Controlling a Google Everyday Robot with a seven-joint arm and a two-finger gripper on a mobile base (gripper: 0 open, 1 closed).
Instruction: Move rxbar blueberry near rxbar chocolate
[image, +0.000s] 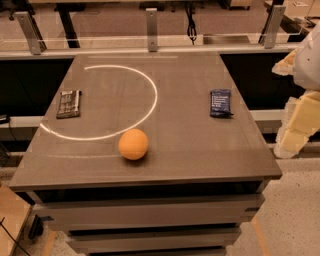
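The rxbar blueberry (220, 103) lies flat on the right side of the grey table (190, 160), its navy wrapper showing pale text. The rxbar chocolate (69, 103) lies flat near the table's left edge, in a brown-black wrapper. The two bars are far apart, on opposite sides of the table. My gripper (296, 122) is at the right edge of the view, beyond the table's right edge and to the right of the blueberry bar. It touches nothing.
An orange ball (133, 144) sits on the table near the front, left of centre. A bright curved light reflection arcs across the tabletop. A glass barrier on metal posts (151, 27) runs behind the table.
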